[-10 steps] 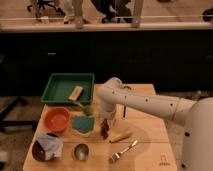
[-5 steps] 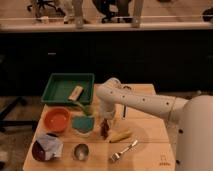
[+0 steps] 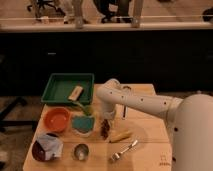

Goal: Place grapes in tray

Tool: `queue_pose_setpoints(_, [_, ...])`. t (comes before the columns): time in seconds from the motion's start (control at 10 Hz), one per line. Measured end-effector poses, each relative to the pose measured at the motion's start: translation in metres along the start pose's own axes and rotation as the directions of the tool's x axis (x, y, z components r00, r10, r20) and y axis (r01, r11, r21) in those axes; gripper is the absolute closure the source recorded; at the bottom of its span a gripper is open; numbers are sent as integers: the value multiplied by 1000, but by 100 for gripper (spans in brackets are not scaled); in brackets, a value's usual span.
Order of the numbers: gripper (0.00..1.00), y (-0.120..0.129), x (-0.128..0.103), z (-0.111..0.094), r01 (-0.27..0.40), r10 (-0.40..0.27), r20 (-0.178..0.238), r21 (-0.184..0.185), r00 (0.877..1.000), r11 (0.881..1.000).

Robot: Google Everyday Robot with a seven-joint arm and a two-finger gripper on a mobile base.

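The grapes (image 3: pixel 105 129), a small dark reddish-purple cluster, lie on the wooden table (image 3: pixel 150 145) between the teal square container (image 3: pixel 82 123) and a yellow corn-like piece (image 3: pixel 120 135). My gripper (image 3: pixel 107 119) hangs from the white arm directly above the grapes, at or just touching their top. The green tray (image 3: pixel 56 87) sits at the table's back left, with a tan block (image 3: pixel 76 92) inside it.
An orange bowl (image 3: pixel 56 119) stands left of the teal container. A crumpled bag (image 3: pixel 46 147) and a small metal cup (image 3: pixel 80 151) are at the front left. A fork (image 3: pixel 123 150) lies at the front. A dark thin object (image 3: pixel 124 110) stands behind the arm.
The arm has shifted slightly and the gripper has lowered a little toward the grapes. The objects on the table have not moved.
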Motion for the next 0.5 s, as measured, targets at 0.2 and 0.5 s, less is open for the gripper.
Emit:
queue_pose_setpoints(0.2, [41, 3, 2, 6, -5, 5, 7, -22, 1000, 1000])
queue_pose_setpoints(0.5, [41, 5, 3, 15, -14, 15, 20, -55, 1000, 998])
